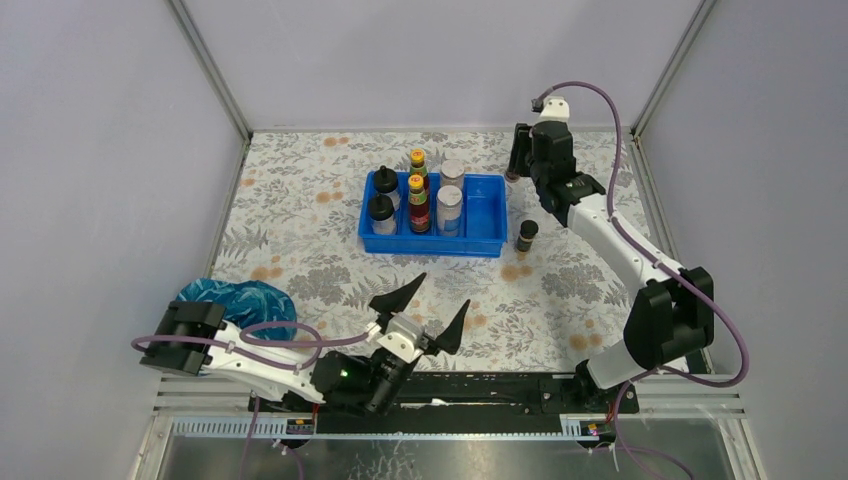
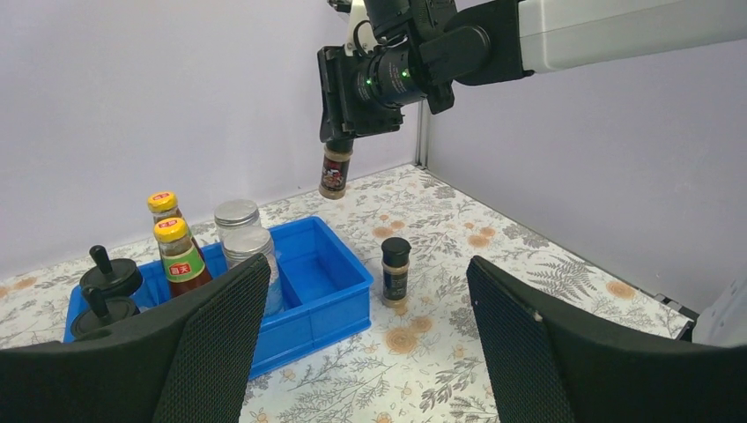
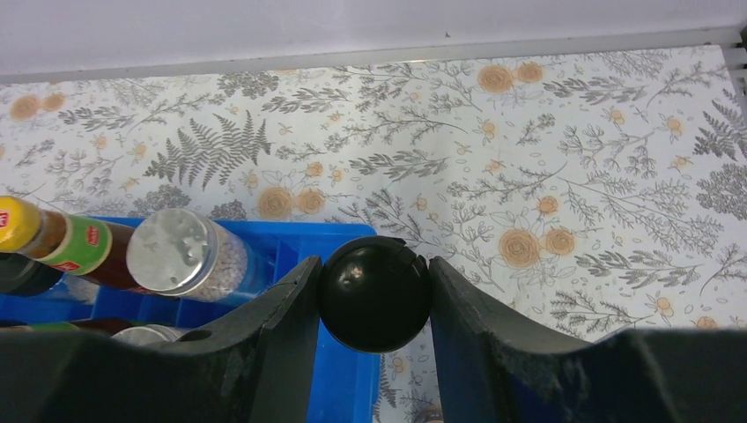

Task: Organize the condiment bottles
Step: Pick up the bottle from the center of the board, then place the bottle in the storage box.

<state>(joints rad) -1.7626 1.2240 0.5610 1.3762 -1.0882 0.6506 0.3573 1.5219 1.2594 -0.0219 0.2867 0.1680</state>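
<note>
Right gripper [image 3: 373,282] pinches a tiny black-capped bottle [image 2: 336,173] aloft, upper right of the blue tray [image 1: 485,215]. Its twin [image 1: 527,236] stands just beside the tray. Left gripper [image 1: 442,292] is spread at lower centre.

Brightness: bright, even, diffuse white light in every view.
Shadows: faint and short beside the blue tray [image 1: 440,246] and the standing black-capped bottle [image 2: 395,270].
Glare: small highlights on the gripped bottle [image 3: 374,293], on its black cap; dull sheen on a silver jar lid [image 3: 170,249].
Focus: floral table cover [image 1: 300,230] sharp throughout.
</note>
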